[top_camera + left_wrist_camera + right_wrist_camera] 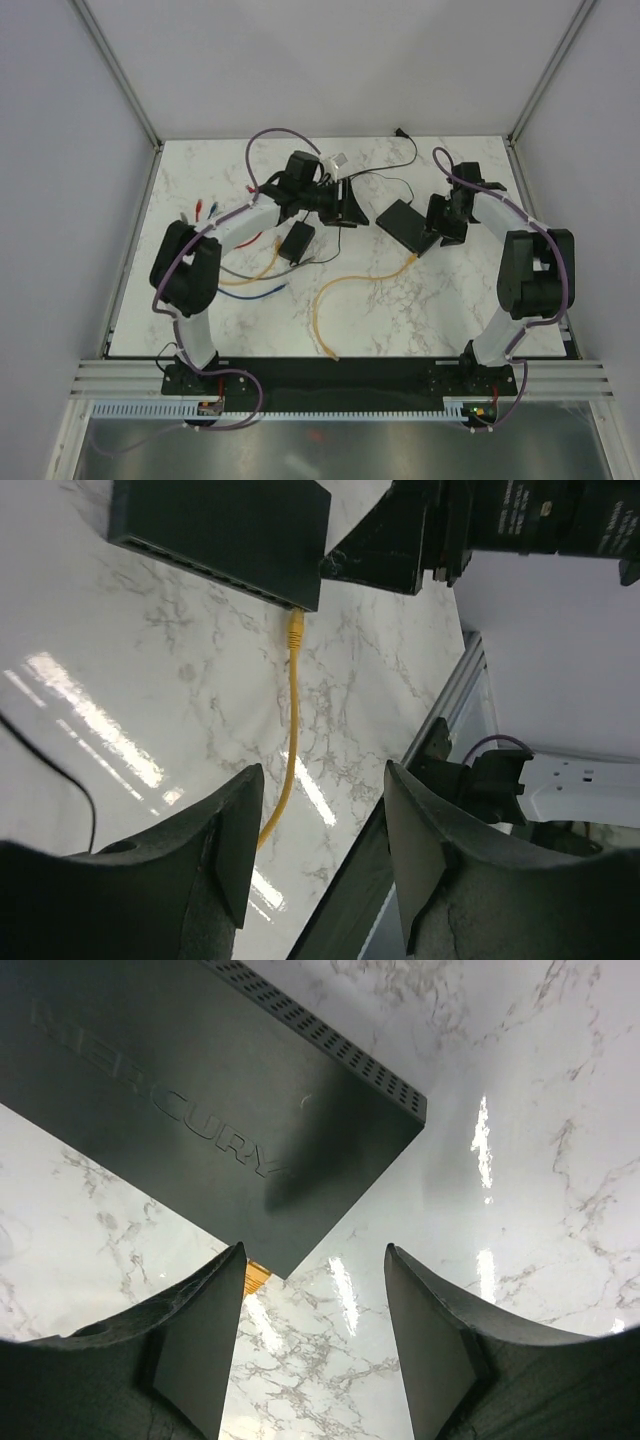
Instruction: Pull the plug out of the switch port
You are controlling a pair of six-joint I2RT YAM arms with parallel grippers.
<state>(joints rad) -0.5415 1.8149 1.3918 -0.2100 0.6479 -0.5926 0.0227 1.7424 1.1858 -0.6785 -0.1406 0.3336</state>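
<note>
The switch [405,225] is a flat black box in the middle of the marble table; it also shows in the left wrist view [220,525] and in the right wrist view [200,1100]. A yellow plug [295,628] sits in its end port, with the yellow cable [335,290] curling toward the near edge. A sliver of the plug [256,1278] shows beside the left finger. My left gripper [350,203] is open and empty, left of the switch. My right gripper [440,228] is open and empty, just off the switch's right corner.
A small black power brick [297,241] with a thin black cord lies under the left arm. Orange, blue and red cables [245,280] trail at the left. A white piece is fixed to the left gripper. The table frame edge [400,810] runs near the left gripper.
</note>
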